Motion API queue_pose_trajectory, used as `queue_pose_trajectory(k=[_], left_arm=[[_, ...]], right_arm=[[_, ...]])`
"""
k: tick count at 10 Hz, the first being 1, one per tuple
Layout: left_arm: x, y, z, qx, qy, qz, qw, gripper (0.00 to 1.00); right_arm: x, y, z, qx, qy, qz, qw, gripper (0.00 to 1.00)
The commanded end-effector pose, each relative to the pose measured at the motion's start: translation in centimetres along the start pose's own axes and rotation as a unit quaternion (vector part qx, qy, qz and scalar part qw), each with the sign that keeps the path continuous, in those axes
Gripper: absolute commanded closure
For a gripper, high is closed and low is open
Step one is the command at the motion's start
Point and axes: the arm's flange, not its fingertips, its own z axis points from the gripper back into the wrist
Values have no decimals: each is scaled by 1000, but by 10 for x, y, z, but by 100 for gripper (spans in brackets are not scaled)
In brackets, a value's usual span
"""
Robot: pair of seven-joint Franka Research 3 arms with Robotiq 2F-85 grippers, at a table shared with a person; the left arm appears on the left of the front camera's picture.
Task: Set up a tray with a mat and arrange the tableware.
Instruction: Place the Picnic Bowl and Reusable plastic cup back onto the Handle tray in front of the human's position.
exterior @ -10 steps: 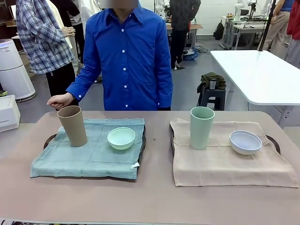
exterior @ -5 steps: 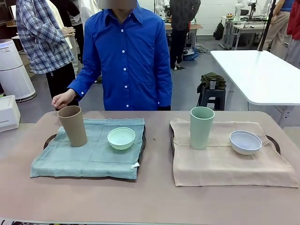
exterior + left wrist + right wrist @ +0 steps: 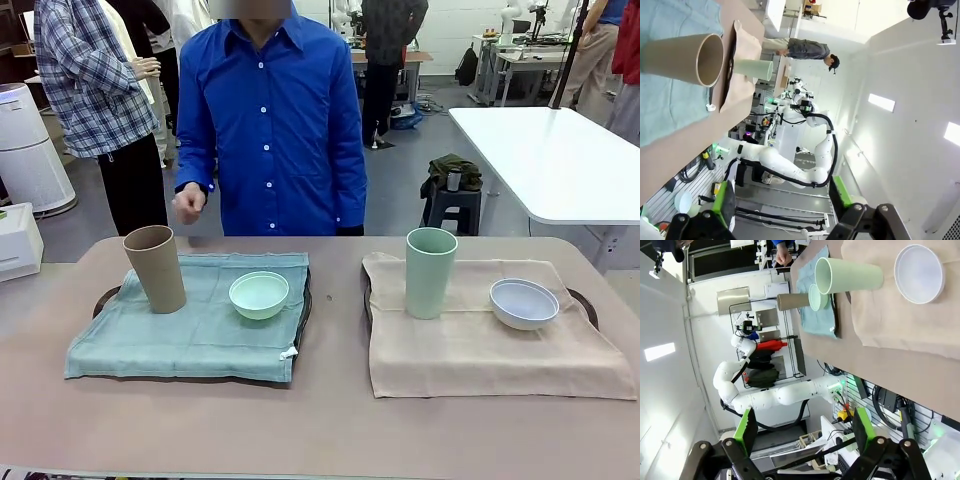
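Tableware sits arranged on both mats, frame centre: mint-green bowl, pale green cup (image 3: 155, 267). Both grippers' fingers (image 3: 725, 202) (image 3: 746, 429) apart, empty; best kept clear.

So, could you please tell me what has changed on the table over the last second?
The person's hand rose from the table edge behind the tan cup and drew in toward the blue shirt; it took hold of nothing. The tan cup, the mint-green bowl, the pale green cup and the white bowl stayed where they were on their mats.
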Motion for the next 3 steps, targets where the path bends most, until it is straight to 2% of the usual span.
queue_pose_trajectory(k=[1,3], left_arm=[[-2,-1,1,-15,-3,2,1000,0],[-2,-1,1,-15,-3,2,1000,0]], right_arm=[[-1,-2,3,-3,6,2,1000,0],[-1,-2,3,-3,6,2,1000,0]])
